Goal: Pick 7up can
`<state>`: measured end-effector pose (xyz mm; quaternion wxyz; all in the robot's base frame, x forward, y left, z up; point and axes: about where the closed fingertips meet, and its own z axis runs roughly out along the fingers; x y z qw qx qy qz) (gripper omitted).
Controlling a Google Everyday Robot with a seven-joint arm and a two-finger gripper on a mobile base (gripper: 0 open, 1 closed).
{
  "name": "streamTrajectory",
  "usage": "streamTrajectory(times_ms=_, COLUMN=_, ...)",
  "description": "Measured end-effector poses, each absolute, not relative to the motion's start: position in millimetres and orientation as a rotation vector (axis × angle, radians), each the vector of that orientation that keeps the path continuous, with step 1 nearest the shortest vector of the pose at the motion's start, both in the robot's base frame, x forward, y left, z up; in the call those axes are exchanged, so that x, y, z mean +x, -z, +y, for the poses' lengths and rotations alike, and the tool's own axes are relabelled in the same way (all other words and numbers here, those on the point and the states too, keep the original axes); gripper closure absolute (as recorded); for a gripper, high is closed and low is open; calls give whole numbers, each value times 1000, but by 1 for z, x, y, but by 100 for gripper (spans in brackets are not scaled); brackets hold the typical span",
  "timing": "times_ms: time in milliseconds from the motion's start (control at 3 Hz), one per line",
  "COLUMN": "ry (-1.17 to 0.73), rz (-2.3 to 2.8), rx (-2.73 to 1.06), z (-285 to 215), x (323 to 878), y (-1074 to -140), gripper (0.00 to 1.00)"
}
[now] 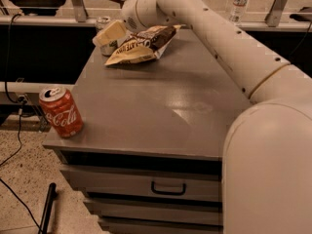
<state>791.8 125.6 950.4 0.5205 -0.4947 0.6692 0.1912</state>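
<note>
The 7up can (103,20) stands upright at the far left corner of the grey cabinet top (146,106). Only its silver top and a bit of its lower body show. My gripper (107,37) is at the can, in front of its middle and covering most of its label. The white arm reaches in from the right, passing over a snack bag.
A brown and cream snack bag (144,43) lies just right of the can, under the arm. A red Coca-Cola can (61,112) stands at the near left corner. Drawers (168,186) are below the top. A water bottle (239,1) stands on the counter behind.
</note>
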Motion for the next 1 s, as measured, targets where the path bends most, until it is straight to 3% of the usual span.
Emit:
streamTrajectory(times_ms=667, ry=-488, rz=1644, rx=-1146, z=133, x=818, y=-922, gripper=0)
streamTrajectory(times_ms=1000, ry=-508, rz=1647, rx=-1143, z=137, x=823, y=-915, gripper=18)
